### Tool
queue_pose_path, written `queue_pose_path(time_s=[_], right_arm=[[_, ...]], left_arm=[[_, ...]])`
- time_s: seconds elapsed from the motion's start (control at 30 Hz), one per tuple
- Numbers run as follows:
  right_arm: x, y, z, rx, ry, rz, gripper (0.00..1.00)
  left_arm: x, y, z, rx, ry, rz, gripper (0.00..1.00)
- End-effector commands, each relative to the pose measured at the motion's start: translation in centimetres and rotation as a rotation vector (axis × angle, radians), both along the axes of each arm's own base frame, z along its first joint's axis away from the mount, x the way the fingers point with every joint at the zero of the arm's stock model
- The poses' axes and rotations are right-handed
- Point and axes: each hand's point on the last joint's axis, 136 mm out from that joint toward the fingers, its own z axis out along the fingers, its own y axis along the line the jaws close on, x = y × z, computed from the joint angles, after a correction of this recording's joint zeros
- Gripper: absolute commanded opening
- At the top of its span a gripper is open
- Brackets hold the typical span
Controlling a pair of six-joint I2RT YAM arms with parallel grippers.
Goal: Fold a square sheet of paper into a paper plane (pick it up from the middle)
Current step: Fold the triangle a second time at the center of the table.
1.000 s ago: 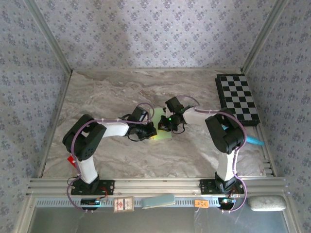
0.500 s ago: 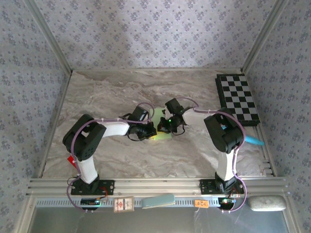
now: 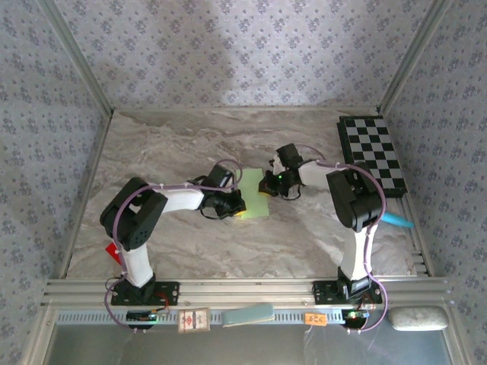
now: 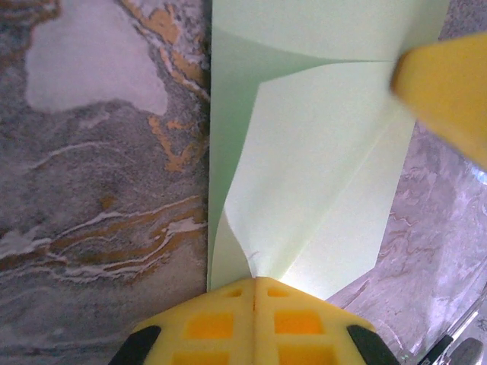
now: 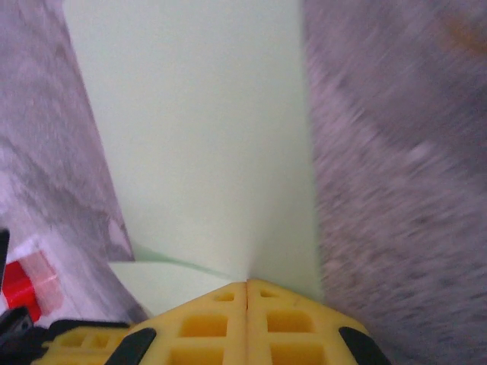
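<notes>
Two hands on the pale green paper plane (image 3: 253, 196), half-folded at the middle of the worktop (image 3: 167, 152): left fingers (image 4: 217, 323) clamped on a near flap, right fingers (image 5: 293, 319) shut and sliding over the paper. Best drawn taut, edges matched, before pressing the crease.

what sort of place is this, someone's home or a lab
Probably a robot test cell in a lab: two arms bolted to a metal rail with green paper between them, patterned panels boxing in the table, and a checkerboard at the right edge.
</notes>
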Motion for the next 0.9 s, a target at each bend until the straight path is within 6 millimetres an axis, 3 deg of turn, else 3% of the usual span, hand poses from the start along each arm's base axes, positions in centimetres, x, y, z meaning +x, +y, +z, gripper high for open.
queue_pose_path(time_s=[0.0, 0.2, 0.3, 0.4, 0.67, 0.77, 0.87], right_arm=[[2.6, -3.8, -1.5, -0.129, -0.043, -0.089, 0.03], [2.8, -3.5, 1.5, -0.089, -0.111, -0.073, 0.03], [2.1, -2.9, 3.8, -0.059, -0.165, -0.065, 0.04], [0.9, -2.3, 4.7, -0.051, -0.178, -0.061, 0.04], [-3.3, 3.0, 2.7, 0.012, -0.074, 0.046, 0.04], [-4.0, 3.8, 1.4, 0.025, -0.038, 0.054, 0.04], [-4.0, 3.5, 0.2, 0.018, -0.012, 0.045, 0.04]], left_arm=[[-3.6, 3.7, -4.4, 0.185, 0.165, 0.001, 0.0], [-2.8, 2.7, -3.4, 0.146, 0.137, -0.017, 0.0], [-2.6, 2.4, -3.2, 0.14, 0.13, -0.018, 0.0], [-2.5, 2.3, -3.2, 0.138, 0.131, -0.018, 0.0], [-2.4, 2.1, -3.3, 0.133, 0.133, -0.019, 0.0], [-2.6, 2.3, -3.5, 0.138, 0.139, -0.017, 0.0], [-2.8, 2.5, -3.7, 0.145, 0.149, -0.015, 0.0]])
